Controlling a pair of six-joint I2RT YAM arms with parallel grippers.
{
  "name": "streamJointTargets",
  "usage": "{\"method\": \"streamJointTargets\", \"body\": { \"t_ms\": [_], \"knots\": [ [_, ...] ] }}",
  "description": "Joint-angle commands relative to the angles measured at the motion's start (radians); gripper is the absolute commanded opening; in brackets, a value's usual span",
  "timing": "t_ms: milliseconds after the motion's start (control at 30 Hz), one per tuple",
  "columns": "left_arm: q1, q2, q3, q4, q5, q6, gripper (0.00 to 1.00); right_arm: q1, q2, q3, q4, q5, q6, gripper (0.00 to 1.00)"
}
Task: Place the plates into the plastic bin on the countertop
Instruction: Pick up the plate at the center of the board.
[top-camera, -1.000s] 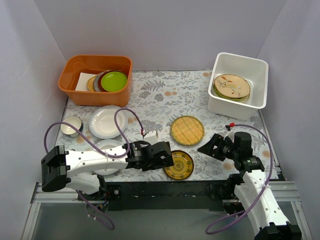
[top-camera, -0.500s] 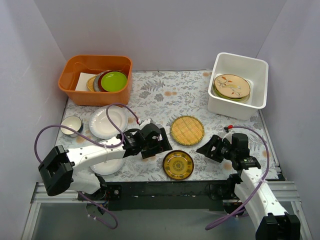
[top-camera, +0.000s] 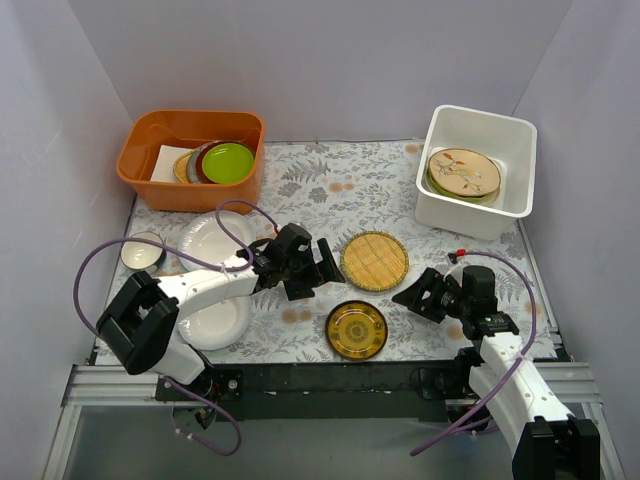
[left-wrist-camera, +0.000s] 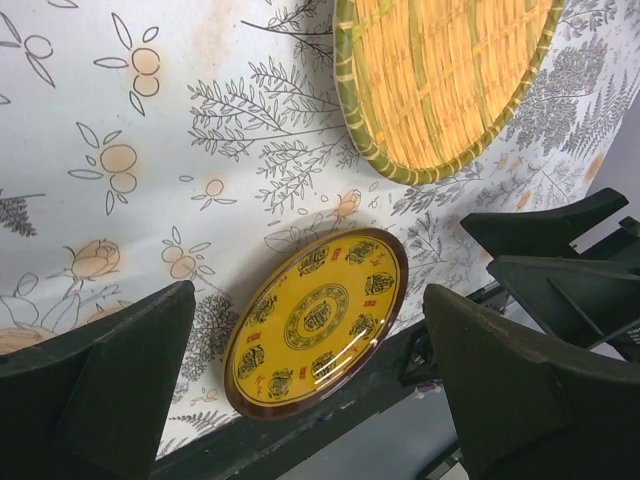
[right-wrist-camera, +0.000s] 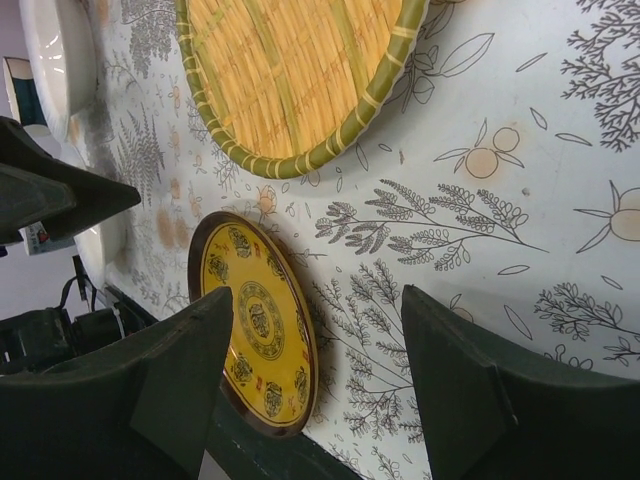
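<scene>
**Top external view: woven plate between two spread tools**

Yellow woven-look round plate (top-camera: 375, 261) lies flat on fern-printed tabletop (top-camera: 330, 195). It is just right of left tool (top-camera: 328, 268) and just left of right tool (top-camera: 410, 297). Both tools spread, empty. Amber patterned round plate (top-camera: 357, 329) sits near-side. White square plastic bin (top-camera: 478, 215) is far right, so the right arm looks better placed.

Stacked plates (top-camera: 464, 172), perhaps three, lie in bin (top-camera: 492, 131).

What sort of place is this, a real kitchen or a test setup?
Probably a lab test cell: plain walls box in a leaf-printed countertop, and the arms are bolted to a metal frame.
</scene>
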Motion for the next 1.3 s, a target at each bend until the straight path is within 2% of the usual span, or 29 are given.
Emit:
{"method": "streamJointTargets", "body": {
  "t_ms": [0,333,733,1067,1267],
  "knots": [
    [0.03,0.045,0.042,0.045,0.073,0.05,0.98,0.005,0.008,-0.018,0.069,-0.01,0.009,0.75],
    [0.058,0.144,0.085,0.086,0.129,0.078,0.98,0.003,0.016,-0.055,0.131,-0.019,0.034,0.75],
    [0.081,0.267,0.12,0.164,0.181,0.075,0.96,0.005,-0.005,-0.049,0.101,-0.013,0.029,0.75],
    [0.093,0.371,0.163,0.222,0.215,0.066,0.9,0.002,-0.041,-0.055,0.082,-0.028,0.046,0.75],
    [0.098,0.436,0.192,0.265,0.249,0.058,0.8,0.001,-0.047,-0.052,0.079,-0.027,0.046,0.75]
  ]
}}
